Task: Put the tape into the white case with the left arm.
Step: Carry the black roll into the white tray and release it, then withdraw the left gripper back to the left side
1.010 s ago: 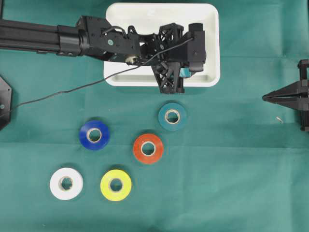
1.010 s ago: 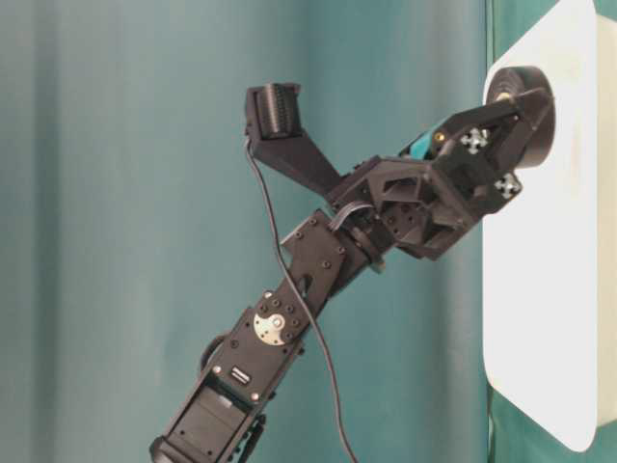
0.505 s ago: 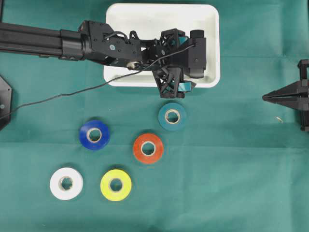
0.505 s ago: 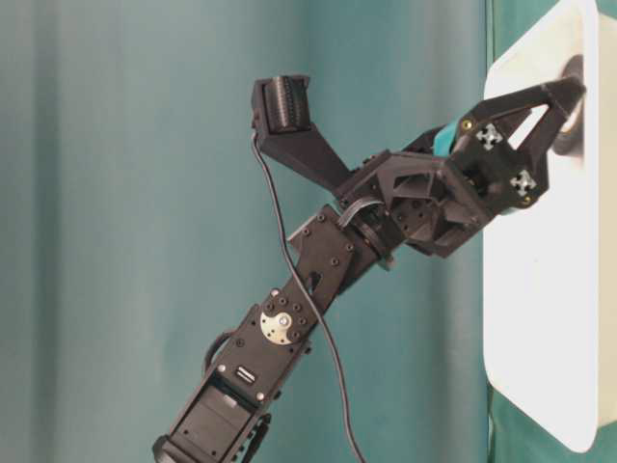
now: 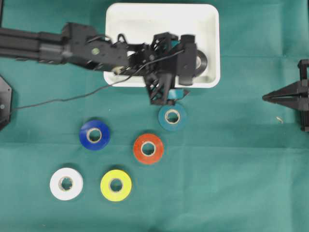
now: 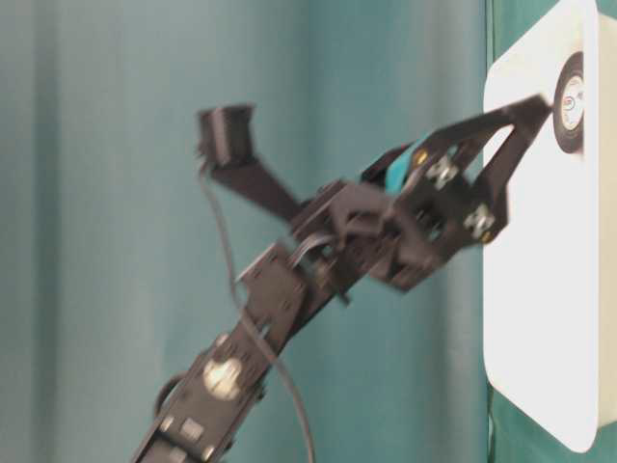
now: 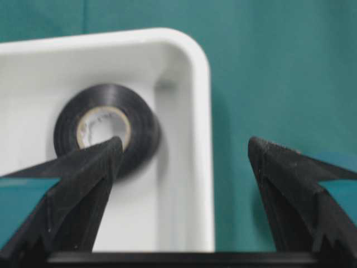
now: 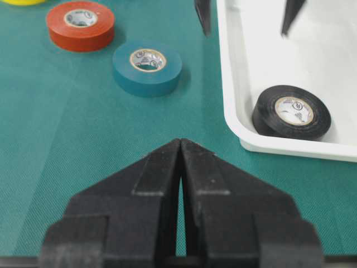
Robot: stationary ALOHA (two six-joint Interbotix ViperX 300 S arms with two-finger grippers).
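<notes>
The left arm (image 5: 87,46) is reaching in from the left edge of the overhead view, its wrist tilting downward at the far end. The left gripper (image 7: 184,162) is holding its two teal-banded fingers (image 7: 83,178) spread wide apart with nothing between them. A black cable (image 5: 58,99) is trailing from it. The right gripper (image 8: 181,153) is sitting at the right edge, its fingers pressed together, gripping nothing.

Black left arm (image 5: 91,47) with teal-banded pointed fingers (image 7: 78,195), trailing black cable (image 5: 63,99).
</notes>
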